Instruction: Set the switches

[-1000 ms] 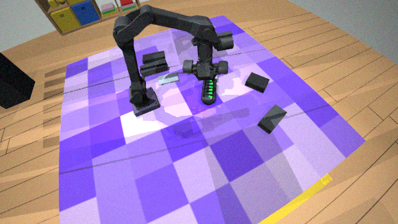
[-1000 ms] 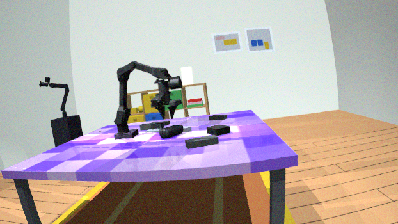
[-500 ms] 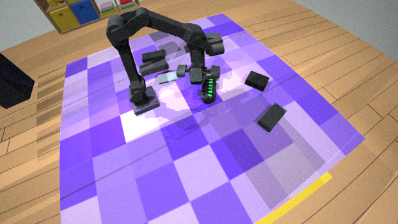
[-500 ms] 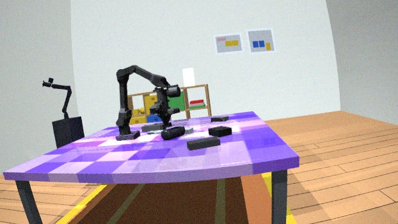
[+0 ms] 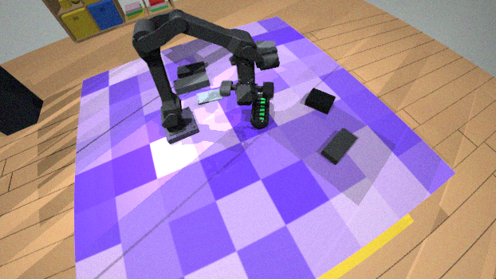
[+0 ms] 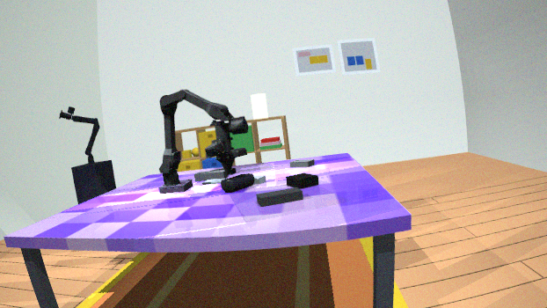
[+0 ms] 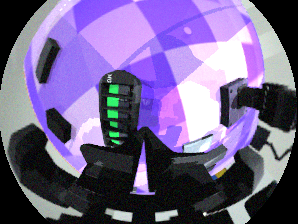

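Note:
The dark controller unit [image 5: 260, 123] [image 6: 237, 183] [image 7: 135, 92] rests on the bench [image 5: 239, 211] [image 6: 185, 244] with its switch side up. Green switch ends show in a row, along the left side of the row in the wrist view. The switches nearest the fingers are partly hidden there, so not every setting can be read. The label on the underside is hidden. My gripper [image 6: 229, 172] [image 7: 144, 128] is shut and empty. Its fingertips are low beside the unit's rear end, to the right of it in the wrist view; whether they touch it cannot be told.
A black block [image 5: 320, 100] [image 6: 302, 180] [image 7: 59, 125] and a long grey block [image 5: 339, 146] [image 6: 280, 197] [image 7: 48, 61] lie to one side. Grey modules [image 5: 192, 82] and a pale plate [image 5: 209, 96] [image 7: 198, 144] lie near the arm base [image 5: 181, 127] [image 7: 231, 104]. Another grey block [image 6: 302, 163] lies farther back.

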{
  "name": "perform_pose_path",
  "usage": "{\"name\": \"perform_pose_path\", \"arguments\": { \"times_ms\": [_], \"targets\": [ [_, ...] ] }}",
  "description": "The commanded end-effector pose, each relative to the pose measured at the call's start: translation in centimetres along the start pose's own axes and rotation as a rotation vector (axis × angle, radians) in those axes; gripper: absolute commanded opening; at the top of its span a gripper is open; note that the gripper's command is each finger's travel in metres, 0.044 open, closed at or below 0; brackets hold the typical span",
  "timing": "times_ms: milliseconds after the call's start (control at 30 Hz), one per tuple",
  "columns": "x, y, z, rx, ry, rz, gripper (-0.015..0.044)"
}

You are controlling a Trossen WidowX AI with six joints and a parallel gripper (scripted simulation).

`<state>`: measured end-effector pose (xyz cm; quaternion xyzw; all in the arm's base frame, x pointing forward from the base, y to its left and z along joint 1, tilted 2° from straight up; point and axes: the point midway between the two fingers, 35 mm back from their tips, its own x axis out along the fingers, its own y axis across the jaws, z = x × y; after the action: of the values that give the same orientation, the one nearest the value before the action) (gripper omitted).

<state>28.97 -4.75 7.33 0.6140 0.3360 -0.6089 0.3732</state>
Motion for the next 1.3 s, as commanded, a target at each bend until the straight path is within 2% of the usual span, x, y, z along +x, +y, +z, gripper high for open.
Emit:
{"name": "perform_pose_path", "arguments": {
  "times_ms": [0, 67, 133, 267, 467, 867, 1267],
  "targets": [
    [0.0, 0.1, 0.0, 0.001, -0.001, 0.001, 0.0000],
    [0.0, 0.0, 0.0, 0.000, 0.000, 0.000, 0.0000],
    [-0.8, 0.1, 0.0, 0.000, 0.000, 0.000, 0.0053],
    [-4.8, 0.0, 0.0, 0.000, 0.000, 0.000, 0.0158],
    [-5.0, 0.0, 0.0, 0.000, 0.000, 0.000, 0.0315],
    [-5.0, 0.0, 0.0, 0.000, 0.000, 0.000, 0.0000],
    [-5.0, 0.0, 0.0, 0.000, 0.000, 0.000, 0.0000]
  ]
}}
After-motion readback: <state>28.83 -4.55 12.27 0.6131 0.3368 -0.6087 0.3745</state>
